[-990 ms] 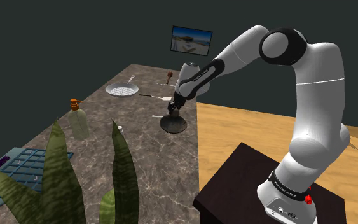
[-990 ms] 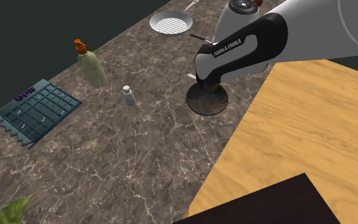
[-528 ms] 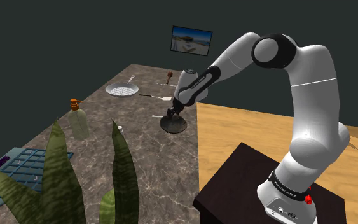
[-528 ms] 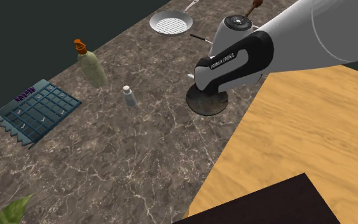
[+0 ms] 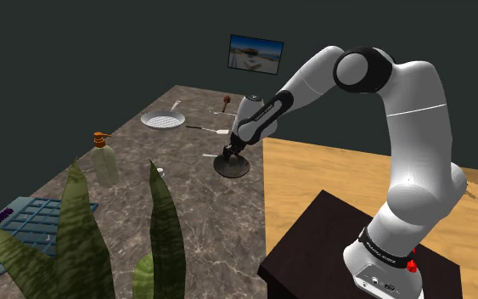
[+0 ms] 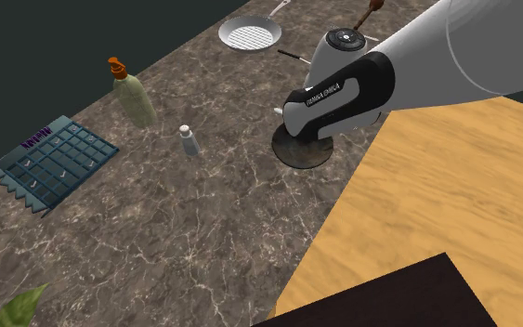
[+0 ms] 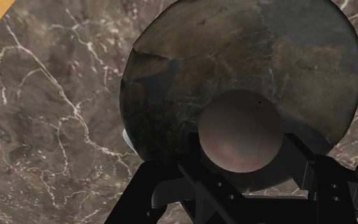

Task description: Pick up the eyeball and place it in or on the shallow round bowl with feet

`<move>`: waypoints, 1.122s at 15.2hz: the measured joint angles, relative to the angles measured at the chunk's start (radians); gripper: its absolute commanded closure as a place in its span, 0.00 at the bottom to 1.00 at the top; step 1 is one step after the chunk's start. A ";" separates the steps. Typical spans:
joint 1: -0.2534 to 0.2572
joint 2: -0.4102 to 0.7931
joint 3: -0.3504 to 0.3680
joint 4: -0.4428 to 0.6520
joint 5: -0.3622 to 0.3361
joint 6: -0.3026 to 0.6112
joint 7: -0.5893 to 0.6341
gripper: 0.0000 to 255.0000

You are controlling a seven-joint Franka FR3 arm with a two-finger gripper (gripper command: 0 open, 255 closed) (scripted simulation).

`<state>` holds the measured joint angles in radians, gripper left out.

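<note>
A dull grey-brown ball, the eyeball (image 7: 240, 130), sits clasped between my two black fingers, and my gripper (image 7: 241, 156) is shut on it. Just beneath lies the dark shallow round bowl (image 7: 234, 57), standing on the marble counter. In the shoulder view my gripper (image 5: 230, 154) points down right above the bowl (image 5: 235, 169), near the counter's edge. From the second exterior view my hand covers the ball, and the bowl's rim (image 6: 290, 158) peeks out below the hand.
On the marble counter are a round pan with a white grid (image 6: 250, 35), a soap bottle (image 6: 134, 100), a small shaker (image 6: 189, 140) and a blue calendar-like mat (image 6: 53, 160). Plant leaves (image 5: 84, 246) rise in front. A wooden surface (image 6: 436, 204) borders the counter.
My hand has sunk a little lower over the bowl with the ball between the fingers, and the elbow has swung slightly. Nothing on the counter has moved.
</note>
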<state>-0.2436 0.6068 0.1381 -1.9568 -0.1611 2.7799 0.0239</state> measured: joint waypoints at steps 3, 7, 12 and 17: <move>0.000 0.000 0.000 0.000 0.000 0.000 0.000 0.00; -0.004 -0.016 0.003 -0.012 0.002 -0.005 -0.002 0.00; -0.024 -0.118 0.026 -0.056 0.022 -0.060 -0.017 0.00; -0.025 -0.126 0.028 -0.060 0.024 -0.066 -0.017 0.00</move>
